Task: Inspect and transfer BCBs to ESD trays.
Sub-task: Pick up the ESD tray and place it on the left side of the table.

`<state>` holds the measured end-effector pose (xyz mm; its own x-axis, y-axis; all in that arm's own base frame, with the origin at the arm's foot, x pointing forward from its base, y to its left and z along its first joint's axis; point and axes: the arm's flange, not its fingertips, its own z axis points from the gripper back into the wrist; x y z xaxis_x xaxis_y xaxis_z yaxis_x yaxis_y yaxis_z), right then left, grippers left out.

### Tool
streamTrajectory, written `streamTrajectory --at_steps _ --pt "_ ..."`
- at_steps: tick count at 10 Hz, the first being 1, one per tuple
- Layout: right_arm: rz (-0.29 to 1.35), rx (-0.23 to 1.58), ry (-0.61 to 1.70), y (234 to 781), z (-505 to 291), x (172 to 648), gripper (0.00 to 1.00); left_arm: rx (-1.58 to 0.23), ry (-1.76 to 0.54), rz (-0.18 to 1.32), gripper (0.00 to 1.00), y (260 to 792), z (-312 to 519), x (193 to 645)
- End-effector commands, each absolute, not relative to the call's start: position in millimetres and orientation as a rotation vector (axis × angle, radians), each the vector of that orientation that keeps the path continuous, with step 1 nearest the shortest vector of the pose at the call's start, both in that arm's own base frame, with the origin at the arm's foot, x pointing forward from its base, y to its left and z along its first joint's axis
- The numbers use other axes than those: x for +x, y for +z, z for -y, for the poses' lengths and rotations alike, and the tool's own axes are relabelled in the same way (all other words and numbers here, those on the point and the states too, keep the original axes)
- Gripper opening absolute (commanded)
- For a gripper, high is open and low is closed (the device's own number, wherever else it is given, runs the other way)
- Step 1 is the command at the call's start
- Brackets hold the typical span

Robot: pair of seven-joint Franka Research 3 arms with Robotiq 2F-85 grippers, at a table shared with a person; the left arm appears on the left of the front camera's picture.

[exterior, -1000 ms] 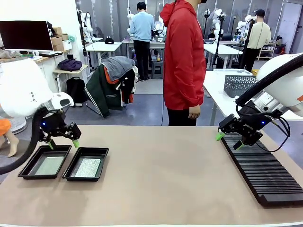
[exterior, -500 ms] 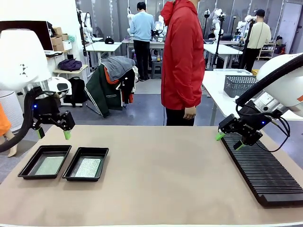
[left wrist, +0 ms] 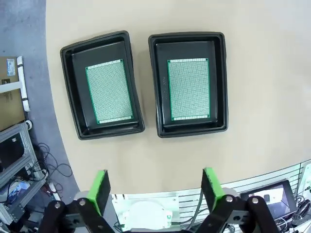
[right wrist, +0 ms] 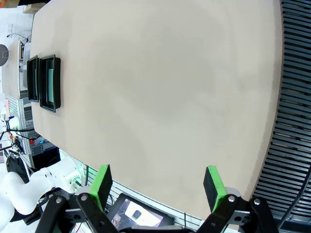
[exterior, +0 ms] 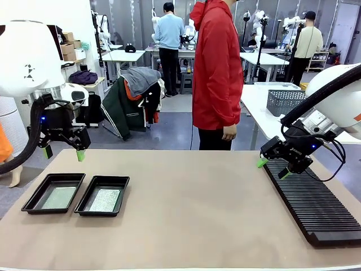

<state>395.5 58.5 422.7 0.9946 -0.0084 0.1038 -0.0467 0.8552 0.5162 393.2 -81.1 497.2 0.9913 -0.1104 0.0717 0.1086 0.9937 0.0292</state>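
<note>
At the table's left end, front view: two ESD trays point(exterior: 76, 195), each holding a BCB point(exterior: 105, 200), below the open, empty left gripper point(exterior: 62, 153). Left wrist view: boards' long axes apparently parallel the fingers. Right wrist view: right gripper point(right wrist: 158, 187) open, far off.

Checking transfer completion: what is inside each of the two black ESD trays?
Each ESD tray holds one green BCB lying flat on its floor. The tray floor beneath each board is covered, so anything under them cannot be seen.
</note>
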Motion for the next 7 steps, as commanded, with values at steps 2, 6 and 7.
streamTrajectory --at_steps 2,6,7 --pt "0.096 0.542 0.004 424.8 -60.7 397.0 1.00 0.023 -0.107 0.075 1.00 494.5 79.7 394.2" --pt "0.096 0.542 0.004 424.8 -60.7 397.0 1.00 0.023 -0.107 0.075 1.00 494.5 79.7 394.2" --pt "0.096 0.542 0.004 424.8 -60.7 397.0 1.00 0.023 -0.107 0.075 1.00 494.5 79.7 394.2"
